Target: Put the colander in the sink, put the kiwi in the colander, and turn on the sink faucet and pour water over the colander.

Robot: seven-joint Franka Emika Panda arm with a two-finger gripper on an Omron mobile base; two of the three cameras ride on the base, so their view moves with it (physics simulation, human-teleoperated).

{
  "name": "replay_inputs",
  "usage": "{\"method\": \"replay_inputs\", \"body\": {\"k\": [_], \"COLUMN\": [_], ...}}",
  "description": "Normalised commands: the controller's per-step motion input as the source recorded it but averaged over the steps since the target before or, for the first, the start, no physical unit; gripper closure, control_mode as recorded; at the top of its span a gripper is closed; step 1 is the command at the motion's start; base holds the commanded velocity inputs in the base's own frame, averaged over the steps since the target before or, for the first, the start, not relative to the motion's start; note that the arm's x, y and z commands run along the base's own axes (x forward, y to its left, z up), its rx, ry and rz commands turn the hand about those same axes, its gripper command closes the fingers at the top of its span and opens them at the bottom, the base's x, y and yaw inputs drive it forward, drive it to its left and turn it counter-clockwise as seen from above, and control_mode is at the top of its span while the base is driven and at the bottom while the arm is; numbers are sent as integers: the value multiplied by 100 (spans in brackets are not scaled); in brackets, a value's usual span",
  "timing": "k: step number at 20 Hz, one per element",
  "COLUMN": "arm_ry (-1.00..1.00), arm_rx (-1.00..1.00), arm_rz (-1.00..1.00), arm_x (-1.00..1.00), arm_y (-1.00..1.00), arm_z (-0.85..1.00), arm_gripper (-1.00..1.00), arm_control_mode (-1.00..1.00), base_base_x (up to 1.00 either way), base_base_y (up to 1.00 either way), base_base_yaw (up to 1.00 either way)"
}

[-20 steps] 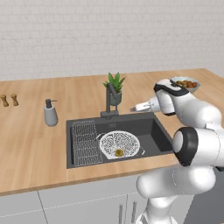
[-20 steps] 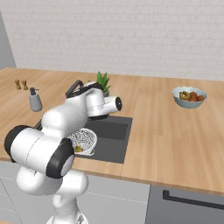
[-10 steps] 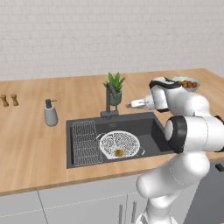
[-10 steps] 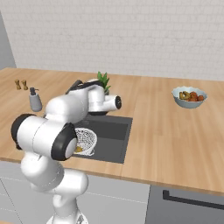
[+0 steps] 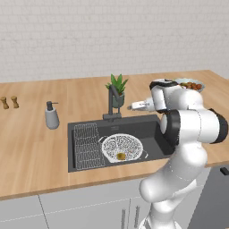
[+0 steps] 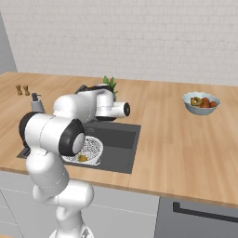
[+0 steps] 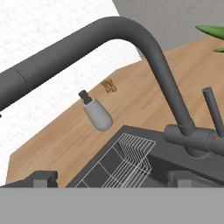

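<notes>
Gripper (image 5: pixel 132 106) nearer one faucet (image 5: pixel 113 102); one kiwi (image 5: pixel 120 156), one colander (image 5: pixel 122 146).

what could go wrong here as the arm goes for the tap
1. The open gripper is close beside the sink faucet, whose small lever is slim; the jaws could slip past it or shove the spout instead.
2. The potted plant stands right behind the faucet, so a wide swing might knock it.
3. The colander with the kiwi sits roughly below the spout, but water may miss it if the spout is shoved.
</notes>
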Motion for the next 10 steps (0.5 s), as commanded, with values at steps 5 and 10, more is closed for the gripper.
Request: {"method": "replay_inputs", "body": {"k": [5, 10], "arm_ry": [3, 7], "arm_rx": [2, 4], "arm_rz": [-2, -2], "arm_x": [32, 34], "arm_y": [0, 0], "arm_z": [-27, -18], "arm_gripper": [-100, -100], "arm_control_mode": [-100, -100], "base_base_x": [0, 0], "base_base_y": [0, 0], "base_base_yaw": [0, 0]}}
